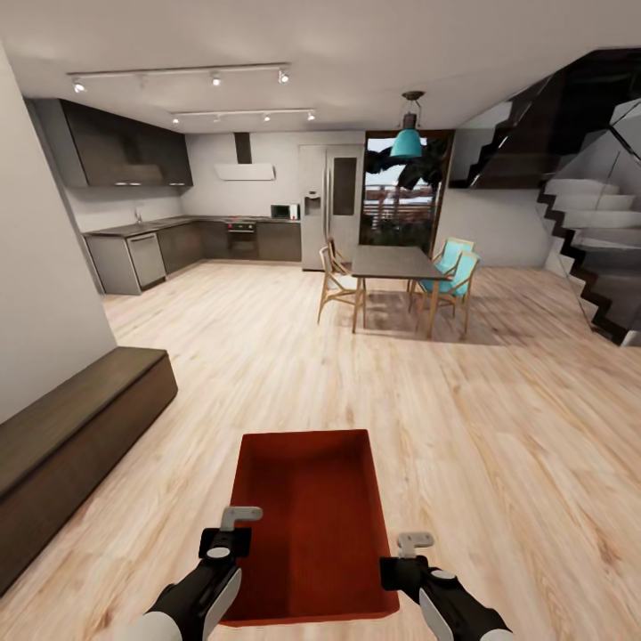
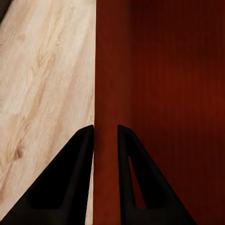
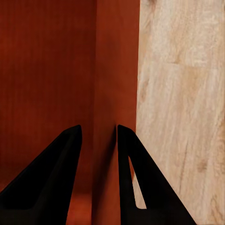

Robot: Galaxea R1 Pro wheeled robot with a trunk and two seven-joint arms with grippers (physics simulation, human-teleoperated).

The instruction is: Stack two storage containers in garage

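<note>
The left gripper [image 1: 233, 532] pinches the left wall of the bin [image 1: 307, 534]. In the left wrist view its two black fingers [image 2: 70, 178] straddle that wall, one outside over the wood floor [image 2: 42, 84], the other inside over the ribbed bottom, both pressed against the wall.

The right gripper [image 1: 405, 556] is at the opposite, right wall but does not pinch it. In the right wrist view both fingertips sit inside the bin [image 3: 47, 70], with no wall clamped between them.

The bin is between the two grippers, open side up, above the light plank floor [image 1: 499, 427], its long axis running away from the robot. Both grippers are near its close end; most of the bin reaches out ahead of them. In the left wrist view the bin [image 2: 168, 70] lies on the inner side of the gripper.

Left of the left gripper, a low dark bench [image 1: 71, 418] runs along the wall. Well ahead of both grippers stands a dining table [image 1: 396, 263] with chairs [image 1: 456, 271], under a teal lamp [image 1: 407, 141]. Far ahead to the left is a dark kitchen [image 1: 178, 240]; far to the right a staircase [image 1: 588, 240] climbs.
</note>
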